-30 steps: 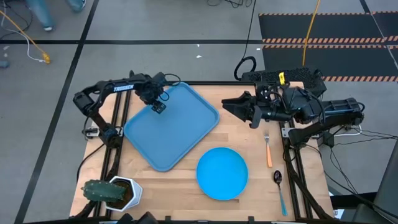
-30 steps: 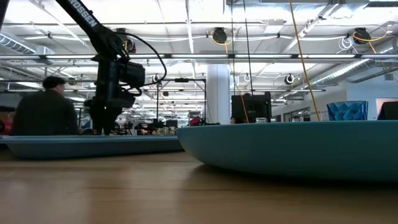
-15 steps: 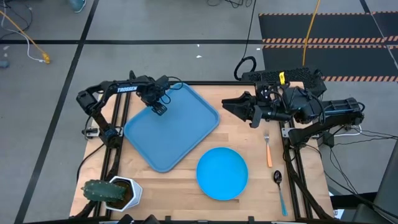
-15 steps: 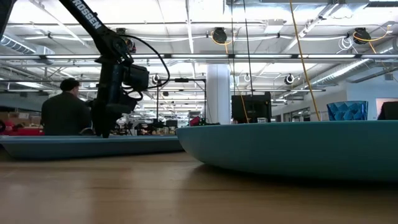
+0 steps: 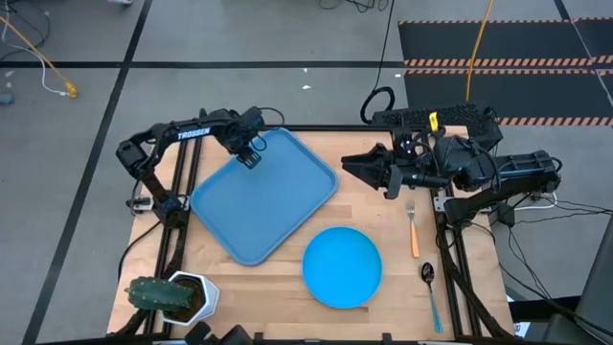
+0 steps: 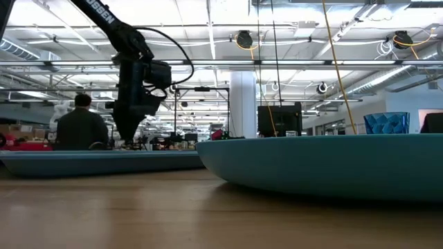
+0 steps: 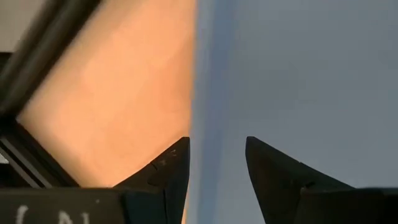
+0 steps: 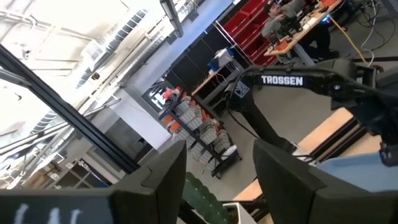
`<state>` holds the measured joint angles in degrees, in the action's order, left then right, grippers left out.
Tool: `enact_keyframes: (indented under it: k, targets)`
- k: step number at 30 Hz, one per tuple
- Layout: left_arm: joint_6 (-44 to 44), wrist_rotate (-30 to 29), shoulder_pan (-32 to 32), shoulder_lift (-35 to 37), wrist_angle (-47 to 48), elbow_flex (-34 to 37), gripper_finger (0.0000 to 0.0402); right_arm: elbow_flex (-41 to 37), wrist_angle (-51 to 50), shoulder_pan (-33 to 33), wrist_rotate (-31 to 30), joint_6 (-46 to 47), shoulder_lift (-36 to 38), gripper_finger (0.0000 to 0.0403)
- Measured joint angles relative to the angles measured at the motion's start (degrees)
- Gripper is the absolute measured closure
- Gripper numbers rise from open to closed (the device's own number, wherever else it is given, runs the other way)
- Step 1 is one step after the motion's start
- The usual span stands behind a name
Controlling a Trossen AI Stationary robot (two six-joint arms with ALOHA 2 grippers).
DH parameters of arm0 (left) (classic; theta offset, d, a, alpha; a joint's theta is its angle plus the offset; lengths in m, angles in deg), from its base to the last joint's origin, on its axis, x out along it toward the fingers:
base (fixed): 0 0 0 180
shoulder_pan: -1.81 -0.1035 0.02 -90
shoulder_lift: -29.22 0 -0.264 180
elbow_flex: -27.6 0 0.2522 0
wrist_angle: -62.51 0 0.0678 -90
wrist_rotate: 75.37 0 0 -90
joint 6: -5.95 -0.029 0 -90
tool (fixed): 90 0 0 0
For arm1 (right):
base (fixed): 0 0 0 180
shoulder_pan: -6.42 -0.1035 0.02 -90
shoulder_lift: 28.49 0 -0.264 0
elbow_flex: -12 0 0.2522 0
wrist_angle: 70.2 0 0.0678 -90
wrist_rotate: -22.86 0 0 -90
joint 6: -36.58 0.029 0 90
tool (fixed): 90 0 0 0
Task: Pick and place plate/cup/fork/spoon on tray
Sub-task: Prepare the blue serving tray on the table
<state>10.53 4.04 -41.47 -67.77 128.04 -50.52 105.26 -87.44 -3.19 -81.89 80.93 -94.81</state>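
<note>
Pincer of the left arm (image 5: pixel 251 153) hangs empty and part open over the far rim of the tray (image 5: pixel 263 196), then come the plate (image 5: pixel 342 266), the right pincer (image 5: pixel 352 165), wide open and empty, the fork (image 5: pixel 413 230) and spoon (image 5: pixel 430 287) on the surface (image 5: pixel 287 287).

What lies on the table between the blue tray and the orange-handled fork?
In the high view, only bare wooden table lies between the tray and the fork. The right gripper hangs above this stretch, and the plate sits nearer the front.
</note>
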Motion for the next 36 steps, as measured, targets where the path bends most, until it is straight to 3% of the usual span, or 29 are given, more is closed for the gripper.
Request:
enact_keyframes:
  k: [6,16,20,24,32,36]
  targets:
    - [1.59,0.07,-1.10,-2.29,2.38,0.04,0.0232,0.00,-0.27,-0.70,-0.02,0.05,-0.02,0.0222]
    - [1.97,5.66,-1.51,-6.12,2.49,-0.09,0.0148,0.00,-1.45,-0.70,-0.08,0.00,-0.02,0.0222]
    - [1.70,8.13,-1.83,-7.33,2.67,-0.26,0.0134,0.00,-1.49,-0.70,-0.09,0.00,-0.02,0.0222]
    - [1.70,8.15,-1.86,-7.35,2.29,-0.17,0.0150,0.00,-1.53,-0.92,-0.06,0.31,-0.02,0.0222]
    - [-0.08,9.42,-0.19,-7.41,1.88,-0.09,0.0223,0.00,-1.85,-1.17,-0.07,-0.23,-0.02,0.0222]
    - [-1.64,10.66,1.77,-7.44,1.27,-0.16,0.0235,0.00,-2.37,-1.18,-0.09,-0.24,-0.02,0.0222]
